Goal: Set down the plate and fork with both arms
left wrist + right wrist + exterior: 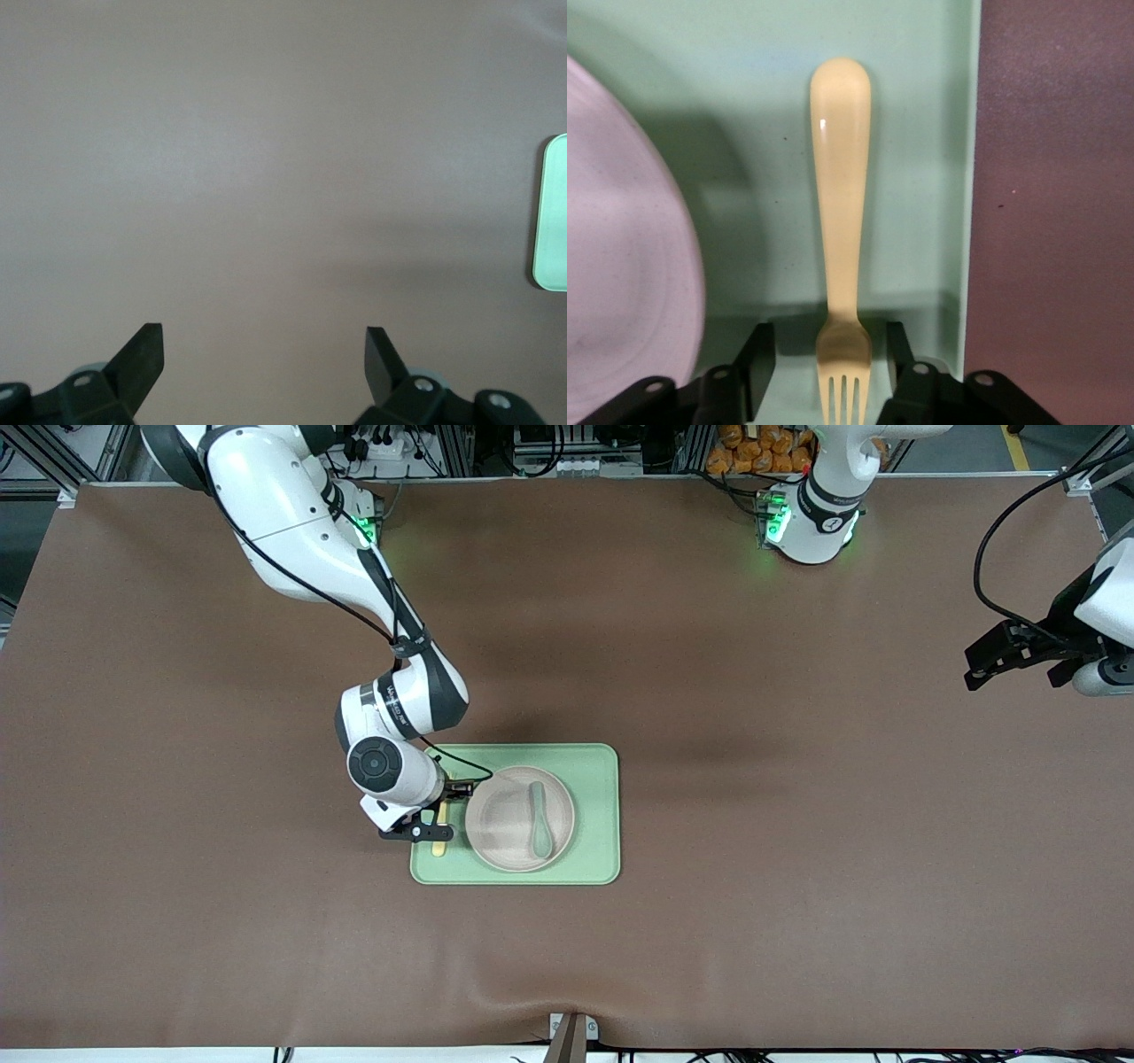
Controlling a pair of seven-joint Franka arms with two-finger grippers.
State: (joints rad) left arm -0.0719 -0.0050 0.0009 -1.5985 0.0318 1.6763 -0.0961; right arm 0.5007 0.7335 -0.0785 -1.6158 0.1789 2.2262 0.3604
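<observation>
From the front view I see the light-green tray lying on the brown worktop, near the middle, slightly toward the right arm's end. The plate sits on the tray, and a grey-green spoon lies in the plate. The fork lies on the tray beside the plate, toward the right arm's end, along the tray's edge strip. My right tool is down over that strip, right at the fork, partly covering it. The left tool hangs over bare worktop at the left arm's end, well apart from the tray; that arm waits.

In the left wrist view, the left tool has its two fingers spread wide with nothing between them, only brown worktop below. A corner of the tray shows at the picture's edge.

In the right wrist view, the fork lies flat on the tray, with the plate's rim just beside it. The right tool straddles the fork near its tines, fingers apart on either side of the neck and not clamped on it. Brown worktop shows past the tray's rim.
</observation>
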